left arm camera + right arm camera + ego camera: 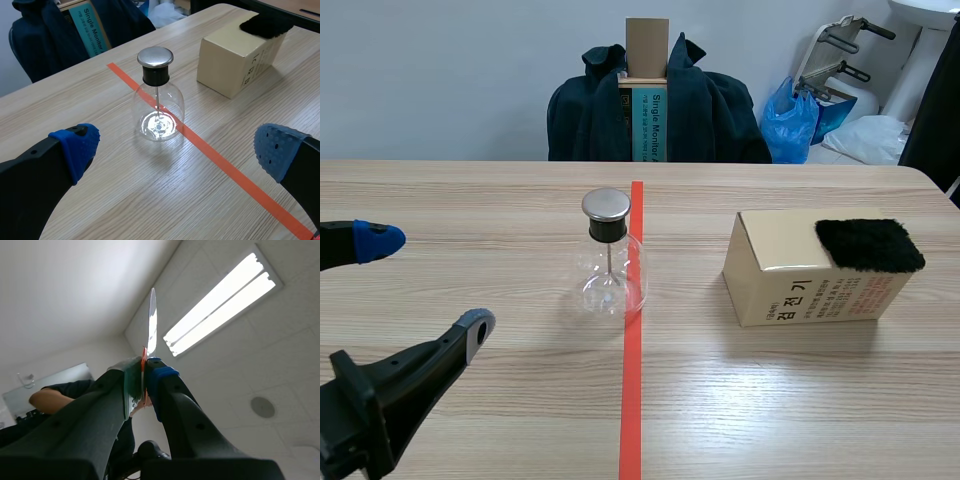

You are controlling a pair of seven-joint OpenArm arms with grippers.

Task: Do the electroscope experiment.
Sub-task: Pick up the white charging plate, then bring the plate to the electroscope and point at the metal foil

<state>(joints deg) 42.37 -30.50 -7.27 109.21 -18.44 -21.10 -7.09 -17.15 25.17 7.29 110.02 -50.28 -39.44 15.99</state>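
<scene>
**One electroscope on the surface, one strip held aloft**

A single electroscope (610, 255) stands upright near the middle of the surface (770, 400), right against the one orange-red tape line (632, 400), on the left arm's side of it. Its clear glass bulb is closed by a black neck and a round metal cap, and a thin rod hangs from the cap down inside the glass. Across the line sits one closed cardboard box (790, 275) with one black furry pad (870, 245) lying on its top.

The left fingers (375, 240) are spread wide and hold nothing. The left wrist view has the electroscope ahead of them, in line with the gap and well short of either blue pad.

Only the right wrist view shows the other arm, which the scene view leaves out. It points up at the ceiling and a two-tube lamp (220, 305). There the right fingers (162, 380) are pinched on one thin strip (152, 315), seen edge-on and standing up past the tips.
</scene>
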